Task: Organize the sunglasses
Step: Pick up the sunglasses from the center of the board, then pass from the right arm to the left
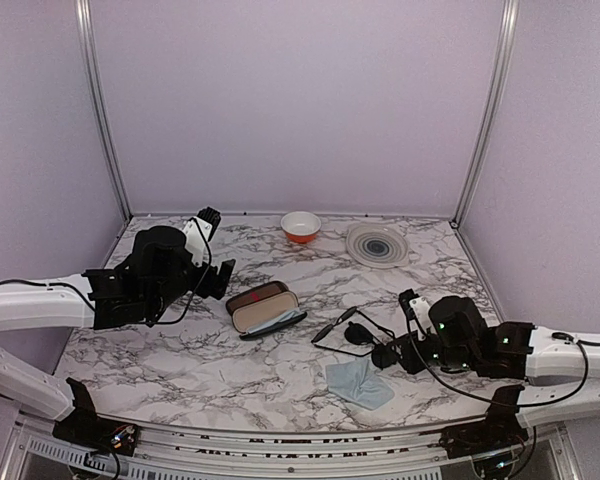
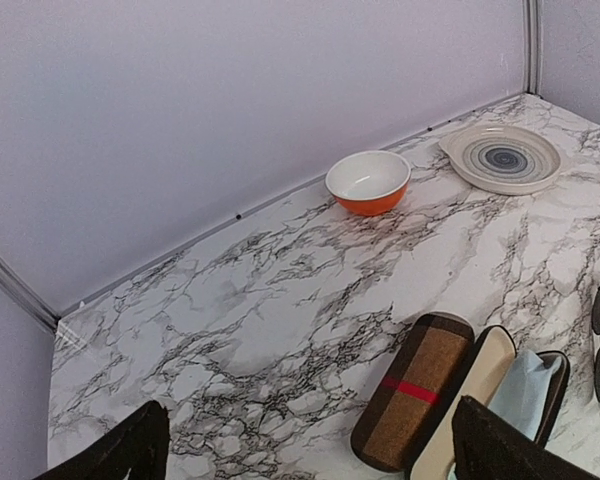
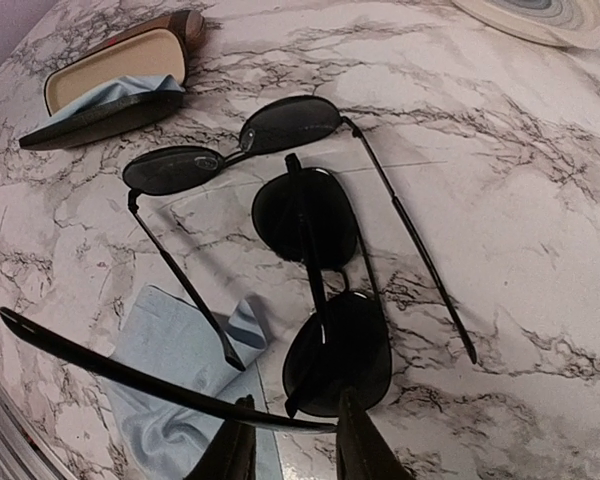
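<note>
Pressure should land on the frame corner, not the lens, of the sunglasses [image 3: 325,300] lying by the blue cloth [image 3: 170,350], where the right gripper [image 3: 290,440] straddles them, clamped or not unclear; left gripper [image 2: 310,455] gapes wide

Below me the table [image 1: 280,330] is white marble veined grey-black. The bowl [image 1: 300,226] is orange outside, white inside. Plate [image 1: 377,244]: cream with blue-grey rings. Case [image 2: 412,405]: brown plaid, red stripe, cream lining. Cloth [image 1: 359,382] pale blue. Sunglasses [image 3: 305,215] black, lenses dark.
</note>
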`<state>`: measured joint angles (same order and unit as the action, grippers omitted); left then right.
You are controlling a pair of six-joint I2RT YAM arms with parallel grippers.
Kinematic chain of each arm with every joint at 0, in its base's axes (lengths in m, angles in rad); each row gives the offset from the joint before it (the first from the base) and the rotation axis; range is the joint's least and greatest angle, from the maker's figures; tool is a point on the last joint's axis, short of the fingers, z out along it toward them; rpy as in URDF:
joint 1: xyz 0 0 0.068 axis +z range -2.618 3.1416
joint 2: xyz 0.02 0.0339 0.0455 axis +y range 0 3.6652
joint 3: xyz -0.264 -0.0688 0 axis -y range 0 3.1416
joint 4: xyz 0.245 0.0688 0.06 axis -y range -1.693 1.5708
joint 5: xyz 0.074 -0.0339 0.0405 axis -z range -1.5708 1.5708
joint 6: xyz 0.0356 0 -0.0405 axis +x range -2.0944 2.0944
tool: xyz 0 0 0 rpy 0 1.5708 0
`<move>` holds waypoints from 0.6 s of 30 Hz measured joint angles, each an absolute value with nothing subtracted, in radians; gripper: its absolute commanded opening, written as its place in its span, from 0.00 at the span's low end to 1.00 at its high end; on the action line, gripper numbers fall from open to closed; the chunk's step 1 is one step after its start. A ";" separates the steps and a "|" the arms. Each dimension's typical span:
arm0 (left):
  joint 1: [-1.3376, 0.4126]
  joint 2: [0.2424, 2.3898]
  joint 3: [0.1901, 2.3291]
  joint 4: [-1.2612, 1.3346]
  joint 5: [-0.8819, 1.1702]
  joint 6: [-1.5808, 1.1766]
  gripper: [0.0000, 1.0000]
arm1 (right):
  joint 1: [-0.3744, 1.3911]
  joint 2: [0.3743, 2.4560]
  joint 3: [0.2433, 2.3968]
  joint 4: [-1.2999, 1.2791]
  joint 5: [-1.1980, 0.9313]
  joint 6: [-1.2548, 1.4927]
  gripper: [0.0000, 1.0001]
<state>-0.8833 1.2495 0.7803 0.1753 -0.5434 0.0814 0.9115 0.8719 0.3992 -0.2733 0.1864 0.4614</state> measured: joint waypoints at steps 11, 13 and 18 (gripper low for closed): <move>-0.883 1.257 0.780 0.175 -0.539 0.067 0.99 | 0.912 0.879 0.373 -0.198 0.182 0.432 0.01; -0.883 1.257 0.780 0.175 -0.534 0.067 0.99 | 0.912 0.879 0.382 -0.205 0.181 0.419 0.01; -0.883 1.257 0.781 0.175 -0.520 0.067 0.99 | 0.912 0.879 0.484 -0.268 0.161 0.369 0.01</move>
